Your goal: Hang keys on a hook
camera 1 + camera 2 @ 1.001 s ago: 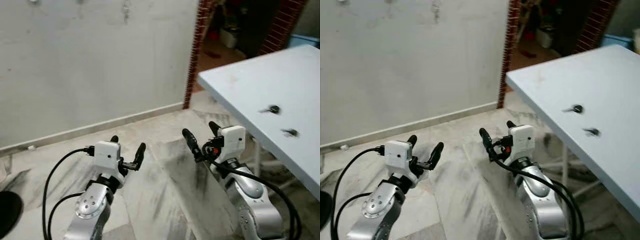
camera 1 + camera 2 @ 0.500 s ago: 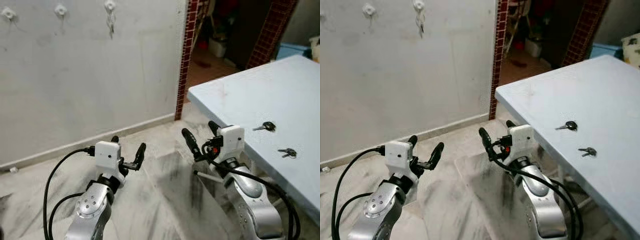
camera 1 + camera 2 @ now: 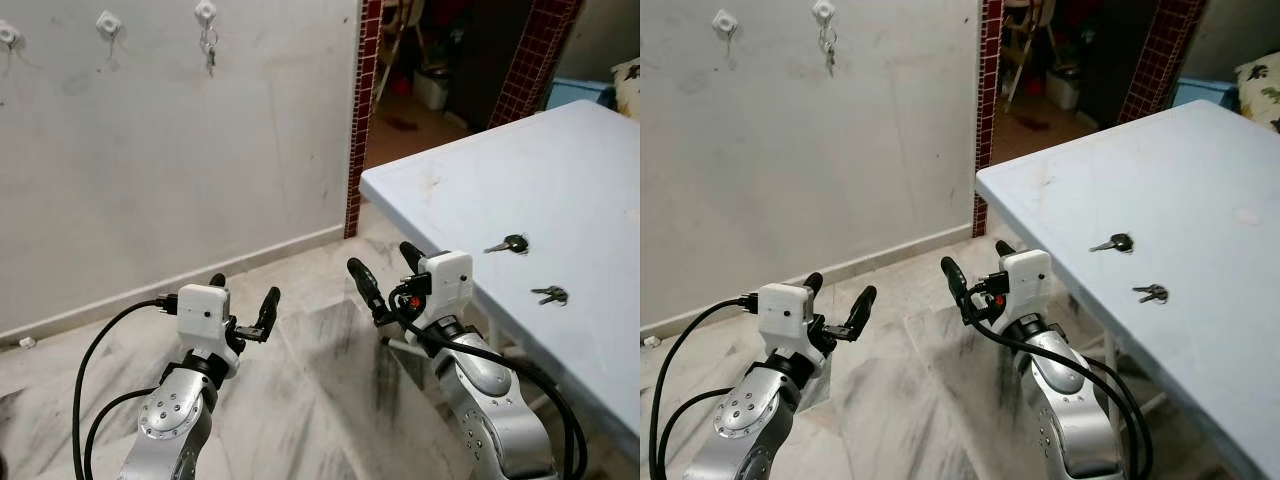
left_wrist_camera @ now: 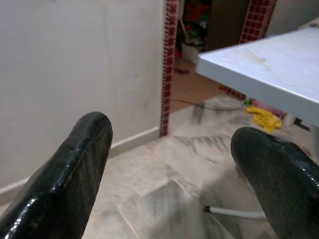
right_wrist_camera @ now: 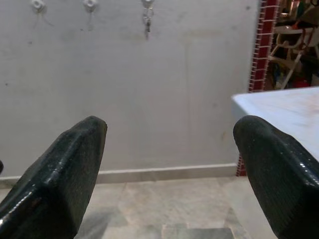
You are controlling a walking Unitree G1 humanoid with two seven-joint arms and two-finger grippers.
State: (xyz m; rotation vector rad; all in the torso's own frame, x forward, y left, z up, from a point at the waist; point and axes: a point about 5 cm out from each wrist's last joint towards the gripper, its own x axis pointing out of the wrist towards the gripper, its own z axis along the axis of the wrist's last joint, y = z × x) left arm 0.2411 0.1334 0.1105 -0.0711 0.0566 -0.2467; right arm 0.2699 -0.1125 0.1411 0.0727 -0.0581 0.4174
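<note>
- Left eye view: the pale blue table (image 3: pixel 560 180) fills the robot's right side, its near corner by the red brick doorway. Two sets of keys lie on it, near the edge that faces the robot: a black-headed key (image 3: pixel 508 244) farther in, and a small key bunch (image 3: pixel 550 294) nearer the front edge. The right gripper (image 3: pixel 385 275) hangs just off that edge, fingers spread with nothing between them. The left gripper (image 3: pixel 242 300) is over the marble floor, also spread and empty, well apart from the table.
- Right eye view: on the wall up left sit white hooks; one bare hook (image 3: pixel 725 21) and a second hook that already carries hanging keys (image 3: pixel 827 47). The black-headed key lies with its long axis roughly left-right across the view, blade toward the robot's left.
- Left wrist view: both black fingertips (image 4: pixel 75 164) stand wide apart, aimed at the wall base and the table's underside edge.
- Right wrist view: the fingers gape toward the wall, hooks high above, the table corner at one side.
- Judgement: the keys lie to the right of the right gripper and below it, so the right arm is plainly the nearer one for the pickup.
</note>
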